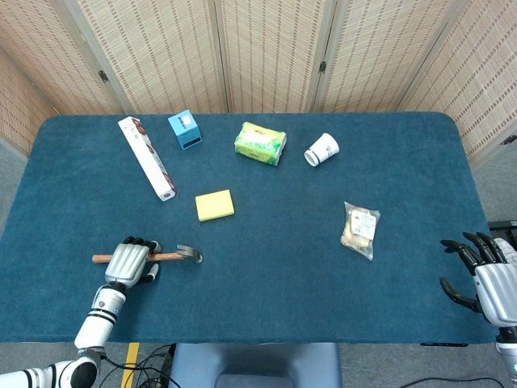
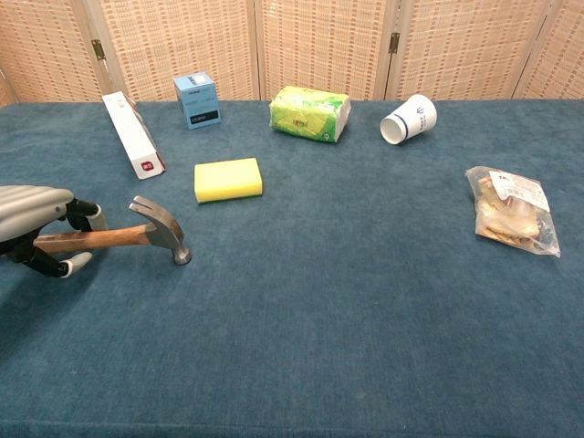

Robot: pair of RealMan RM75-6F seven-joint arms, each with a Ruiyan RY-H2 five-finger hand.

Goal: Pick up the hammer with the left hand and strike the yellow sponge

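On the blue table (image 1: 266,242), the robot's left hand (image 1: 129,262) curls around the wooden handle of the hammer (image 2: 128,236), its steel head resting on the cloth just right of the fingers. The yellow sponge (image 1: 214,204) lies beyond, apart. The right hand (image 1: 485,275) hovers at the table's edge, fingers spread and empty.

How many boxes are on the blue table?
2. A long white box lies at the far left, and a small blue box stands just right of it, near the back edge. Nothing seems to hide another.
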